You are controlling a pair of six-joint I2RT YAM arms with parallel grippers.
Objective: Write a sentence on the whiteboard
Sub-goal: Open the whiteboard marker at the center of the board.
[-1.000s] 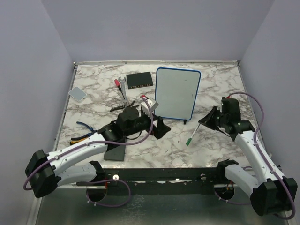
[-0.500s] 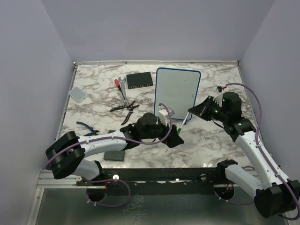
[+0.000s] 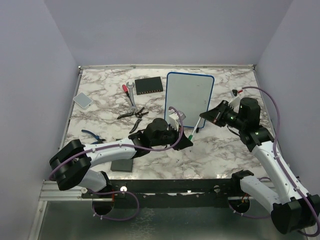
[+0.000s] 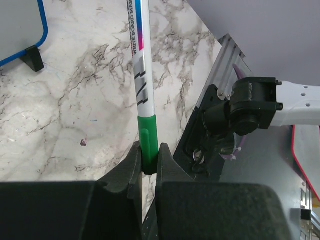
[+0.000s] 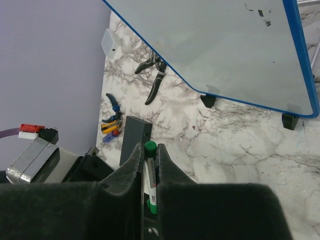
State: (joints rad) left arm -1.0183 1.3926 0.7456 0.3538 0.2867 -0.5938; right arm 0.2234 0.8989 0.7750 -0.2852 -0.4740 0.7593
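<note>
The whiteboard (image 3: 189, 100) (image 5: 225, 50) stands upright at the back centre, blue-framed on black feet. No sentence shows on its white face, only a few small dark specks. A white marker (image 3: 196, 127) (image 4: 140, 75) with a green cap hangs slanted in front of the board's right foot, held between both grippers. My right gripper (image 3: 207, 117) (image 5: 150, 150) is shut on the marker's upper barrel. My left gripper (image 3: 186, 139) (image 4: 149, 152) is shut on the green cap (image 4: 148, 137) at the lower end.
A black box (image 3: 150, 86), a wrench (image 3: 130, 90) and pliers (image 3: 134, 114) lie left of the board. Blue-handled cutters (image 3: 92, 135), a dark grey block (image 3: 122, 164) (image 5: 134, 137) and a small grey pad (image 3: 83, 100) sit further left. Walls close in on three sides.
My right gripper lifted the marker off the table and carried it left toward the board. My left arm swung right to meet it, and its open jaws closed on the green cap.
</note>
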